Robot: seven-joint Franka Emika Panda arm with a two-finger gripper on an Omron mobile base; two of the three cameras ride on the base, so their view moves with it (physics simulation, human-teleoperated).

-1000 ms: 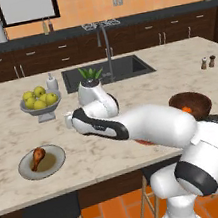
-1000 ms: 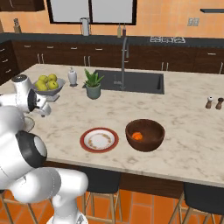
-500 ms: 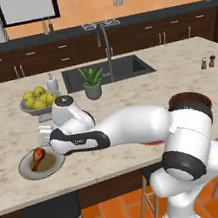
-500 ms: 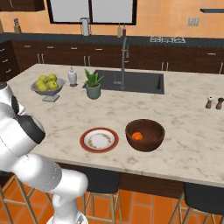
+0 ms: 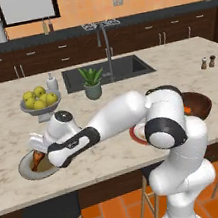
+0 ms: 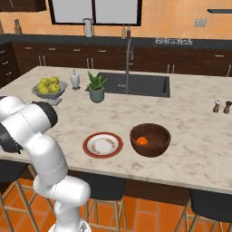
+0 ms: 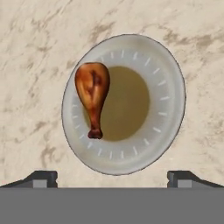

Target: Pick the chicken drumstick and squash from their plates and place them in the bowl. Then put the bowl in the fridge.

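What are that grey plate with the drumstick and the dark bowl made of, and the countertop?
The grey-green plate looks like matte glazed ceramic, with fine rim ticks and a brown centre. The dark bowl is glossy reddish-brown, perhaps glazed ceramic or polished wood. The countertop looks like polished marble or similar stone, cream with brown veins.

Pretty clearly a home kitchen, rendered rather than real. There's a big marble-look island surface with a black sink and tall faucet set into it, stools tucked underneath, and dark wood cabinets running along the orange back wall. Typical kitchen clutter too: a fruit bowl of apples, a potted plant, salt and pepper shakers, a soap bottle, plates, orange tile floor.
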